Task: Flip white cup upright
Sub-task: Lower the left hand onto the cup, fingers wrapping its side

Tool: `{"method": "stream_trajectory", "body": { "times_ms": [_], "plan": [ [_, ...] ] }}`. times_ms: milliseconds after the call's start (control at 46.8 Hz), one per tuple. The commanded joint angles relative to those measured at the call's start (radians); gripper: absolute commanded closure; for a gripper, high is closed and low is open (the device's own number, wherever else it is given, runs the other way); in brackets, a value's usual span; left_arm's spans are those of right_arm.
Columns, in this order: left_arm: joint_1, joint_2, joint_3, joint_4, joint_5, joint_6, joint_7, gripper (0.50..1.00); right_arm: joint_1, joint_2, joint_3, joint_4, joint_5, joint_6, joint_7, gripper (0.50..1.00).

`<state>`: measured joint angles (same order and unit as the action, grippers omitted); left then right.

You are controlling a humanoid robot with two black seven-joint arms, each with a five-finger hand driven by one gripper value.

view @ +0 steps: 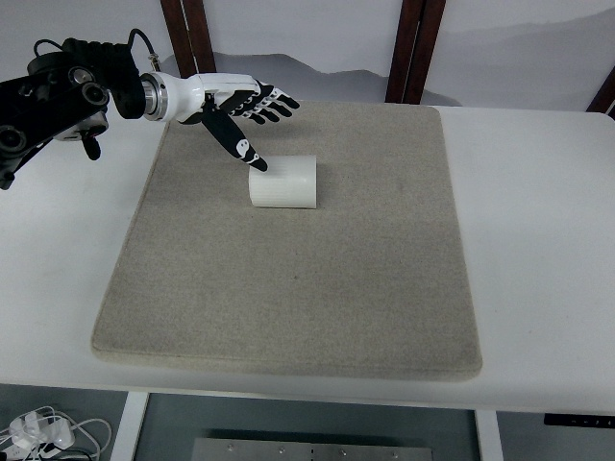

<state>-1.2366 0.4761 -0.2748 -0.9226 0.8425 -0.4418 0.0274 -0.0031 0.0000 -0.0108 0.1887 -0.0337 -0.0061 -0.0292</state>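
Lying on its side on the grey felt mat (288, 279), in the far part of it: the white cup (283, 181), with its long axis running left to right across the picture. Showing a ribbed or slightly lined wall, and resting fully on the mat, well away from every edge of it. Not possible to tell from this view which end is the mouth and which is the bottom.

Reaching in from the left edge of the picture, above the far left corner of the mat: the black left arm (58, 86), ending in a white wrist and the left robot hand (245, 110). Holding nothing, with four fingers (274, 104) stretched out side by side toward the right, behind the cup and apart from it. Pointing down and to the right, separately from the others: the thumb (235, 142), with its tip arriving at the upper left edge of the cup, touching it or just beside it; hard to say which.

Carrying the mat: the white counter (538, 240), with bare surface showing on the left, right and near sides of it. Lying under the counter at the lower left corner of the picture: some white cables (43, 432).
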Motion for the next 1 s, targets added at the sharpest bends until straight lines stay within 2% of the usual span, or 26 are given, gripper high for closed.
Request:
{"method": "stream_trajectory", "body": {
  "times_ms": [0,406,576,982],
  "plan": [
    [-0.007,-0.008,0.0,-0.001,0.036,0.001,0.017,0.512,0.0,0.0,0.0,0.0,0.0,0.0,0.0,0.548],
    [-0.011,-0.085,0.002,0.016,0.2,0.003,0.045,0.516,0.0,0.0,0.0,0.0,0.0,0.0,0.0,0.548],
    [0.0,-0.152,0.002,0.044,0.256,0.003,0.055,0.516,0.0,0.0,0.0,0.0,0.0,0.0,0.0,0.548],
    [0.0,-0.185,0.02,0.107,0.296,0.005,0.059,0.516,0.0,0.0,0.0,0.0,0.0,0.0,0.0,0.548]
  ]
}}
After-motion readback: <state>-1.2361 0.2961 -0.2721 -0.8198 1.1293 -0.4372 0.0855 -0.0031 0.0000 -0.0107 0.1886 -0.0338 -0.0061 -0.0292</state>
